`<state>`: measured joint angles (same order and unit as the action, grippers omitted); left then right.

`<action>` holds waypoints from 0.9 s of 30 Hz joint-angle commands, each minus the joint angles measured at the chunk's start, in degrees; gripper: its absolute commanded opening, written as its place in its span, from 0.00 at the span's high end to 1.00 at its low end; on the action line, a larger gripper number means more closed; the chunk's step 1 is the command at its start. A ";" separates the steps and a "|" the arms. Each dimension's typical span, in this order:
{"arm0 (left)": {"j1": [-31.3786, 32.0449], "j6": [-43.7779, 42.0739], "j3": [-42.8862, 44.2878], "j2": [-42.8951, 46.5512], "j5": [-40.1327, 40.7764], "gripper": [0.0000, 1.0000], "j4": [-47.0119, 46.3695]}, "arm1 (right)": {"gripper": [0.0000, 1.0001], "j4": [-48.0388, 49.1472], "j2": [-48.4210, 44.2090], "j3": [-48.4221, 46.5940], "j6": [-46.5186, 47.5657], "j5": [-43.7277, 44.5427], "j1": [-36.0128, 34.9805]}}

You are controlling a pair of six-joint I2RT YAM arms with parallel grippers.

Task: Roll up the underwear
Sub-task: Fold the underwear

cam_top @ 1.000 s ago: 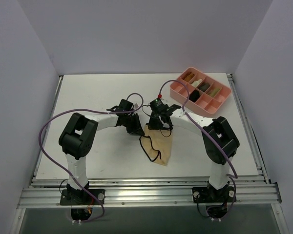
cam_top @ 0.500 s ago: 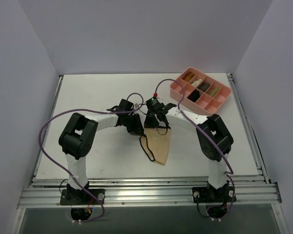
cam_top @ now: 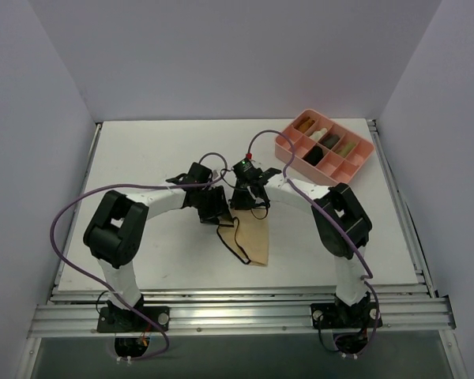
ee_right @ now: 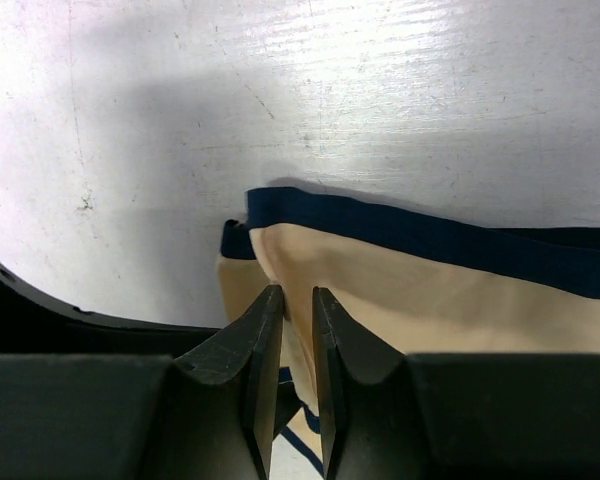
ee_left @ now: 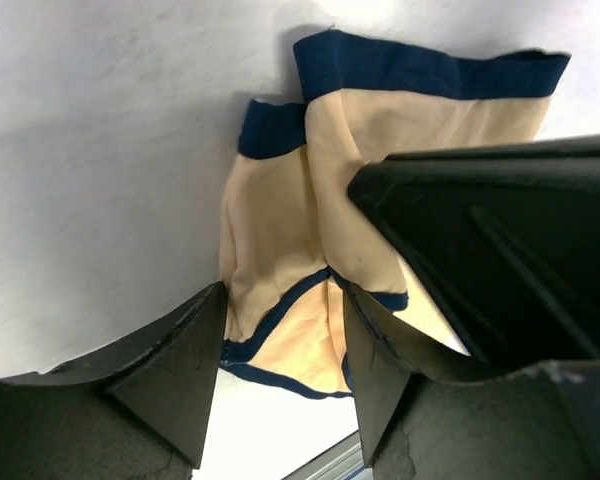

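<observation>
The underwear (cam_top: 251, 241) is a tan cloth with dark trim, folded narrow on the white table in front of both grippers. My left gripper (cam_top: 212, 212) stands at its far left corner. In the left wrist view that gripper (ee_left: 285, 370) is open, its fingers (ee_left: 170, 370) straddling the trimmed edge of the underwear (ee_left: 280, 230) without gripping it. My right gripper (cam_top: 249, 201) is at the cloth's far edge. In the right wrist view its jaws (ee_right: 298, 340) stand a narrow gap apart over a fold of the underwear (ee_right: 430, 290), which runs under the tips.
A pink divided tray (cam_top: 280, 144) with dark and cream rolled cloths sits at the back right. The two wrists are nearly touching; the right gripper's black body (ee_left: 500, 260) fills the right side of the left wrist view. Purple cables arc over both arms.
Both grippers moved slightly left. The left gripper opened partway. The right jaws parted a little.
</observation>
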<state>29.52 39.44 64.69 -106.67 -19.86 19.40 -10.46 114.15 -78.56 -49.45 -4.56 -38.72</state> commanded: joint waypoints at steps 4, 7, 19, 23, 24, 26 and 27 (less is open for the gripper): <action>-0.43 -3.84 -2.02 4.28 4.39 0.39 3.98 | 0.84 -0.62 -1.03 -2.29 -0.03 -1.06 -0.48; -0.78 -4.63 -2.02 5.16 4.47 0.38 4.68 | 0.84 -0.53 -1.64 -2.30 -0.12 -1.33 -0.48; -1.74 -3.23 1.41 11.84 11.59 0.30 12.50 | 0.93 -2.29 -5.16 -0.10 1.37 0.25 -0.30; -1.74 -2.53 2.99 10.44 9.67 0.29 12.42 | 0.94 -2.20 -6.83 1.92 1.64 0.60 -0.22; -1.74 -2.27 3.16 9.21 9.14 0.29 11.64 | 0.94 -2.28 -7.53 2.19 1.73 0.60 -0.22; -1.74 -2.18 3.60 7.80 8.26 0.29 10.84 | 0.94 -2.46 -7.97 3.24 1.99 0.69 -0.22; -1.74 -2.09 4.04 6.23 8.34 0.29 10.84 | 0.95 -2.46 -8.41 3.59 1.99 0.69 -0.13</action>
<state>27.97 36.64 66.11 -97.60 -10.76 30.61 -10.96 109.56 -76.27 -48.29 -5.32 -38.72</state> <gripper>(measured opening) 0.712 0.057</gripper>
